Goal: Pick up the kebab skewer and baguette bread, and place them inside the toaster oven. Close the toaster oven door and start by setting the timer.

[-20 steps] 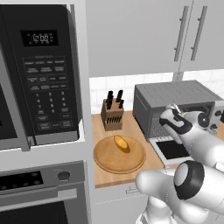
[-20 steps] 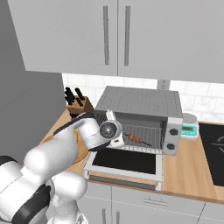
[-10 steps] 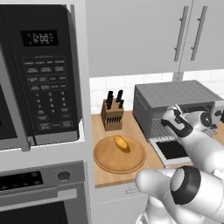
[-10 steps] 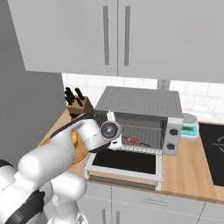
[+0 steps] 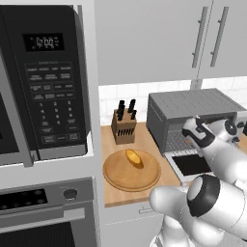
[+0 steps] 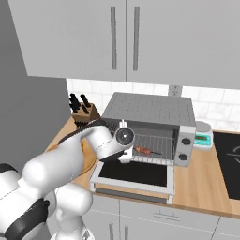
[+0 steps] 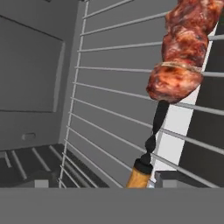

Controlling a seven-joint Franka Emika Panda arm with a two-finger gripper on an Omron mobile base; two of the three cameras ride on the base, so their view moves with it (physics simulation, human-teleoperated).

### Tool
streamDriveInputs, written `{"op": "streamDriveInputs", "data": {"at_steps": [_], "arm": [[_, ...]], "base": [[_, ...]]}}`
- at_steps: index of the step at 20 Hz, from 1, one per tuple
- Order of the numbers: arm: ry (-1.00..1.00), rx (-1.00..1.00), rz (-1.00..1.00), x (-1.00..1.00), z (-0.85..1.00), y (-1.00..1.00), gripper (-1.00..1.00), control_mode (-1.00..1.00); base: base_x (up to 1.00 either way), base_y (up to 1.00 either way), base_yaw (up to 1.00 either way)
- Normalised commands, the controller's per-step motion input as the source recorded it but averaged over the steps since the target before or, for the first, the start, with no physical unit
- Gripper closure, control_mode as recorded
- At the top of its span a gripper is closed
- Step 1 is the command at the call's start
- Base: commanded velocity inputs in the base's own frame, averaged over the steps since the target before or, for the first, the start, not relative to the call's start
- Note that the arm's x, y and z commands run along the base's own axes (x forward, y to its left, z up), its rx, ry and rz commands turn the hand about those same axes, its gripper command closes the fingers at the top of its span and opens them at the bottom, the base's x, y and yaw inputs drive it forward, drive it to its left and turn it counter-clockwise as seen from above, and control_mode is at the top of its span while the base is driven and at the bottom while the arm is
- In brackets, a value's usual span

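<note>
The tool (image 6: 125,157) hangs at the mouth of the toaster oven (image 6: 154,112), just over the inner edge of the toaster oven door (image 6: 133,174), which lies dropped flat and open toward the robot. Whether its jaws are apart or together cannot be told, but nothing is in them: the kebab skewer (image 7: 181,57) lies free on the wire rack (image 7: 109,109), its meat chunks up the wires and its wooden end pointing back toward the hand. In the right base view the kebab skewer (image 6: 143,150) rests on the rack near the middle of the cavity. Since a second ago the hand has drawn back a little from the cavity, while the skewer has stayed on the rack.

The baguette bread (image 5: 134,158) lies on a round wooden board (image 5: 111,176) on the worktop (image 5: 107,144), left of the oven and well apart from it. Beyond the board stands a knife block (image 5: 123,128).

The rack has open wires right of the skewer. The microwave (image 5: 48,82) shows 12:00; its button labels are too small to read.
</note>
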Motion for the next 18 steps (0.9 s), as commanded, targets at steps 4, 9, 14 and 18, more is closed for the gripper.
{"op": "streamDriveInputs", "data": {"at_steps": [4, 9, 14, 18], "arm": [[0.07, 0.10, -0.02, -0.01, -0.57, 0.00, -1.00, -1.00], [0.04, 0.09, -0.03, -0.32, -0.48, 0.00, -1.00, -1.00], [0.16, 0.08, -0.07, -0.54, -0.13, 0.00, -1.00, -1.00], [0.32, 0.08, -0.10, -0.45, 0.00, 0.00, -1.00, -1.00]], "base": [[0.00, 0.00, 0.00], [0.00, 0.00, 0.00], [0.00, 0.00, 0.00], [0.00, 0.00, 0.00]]}}
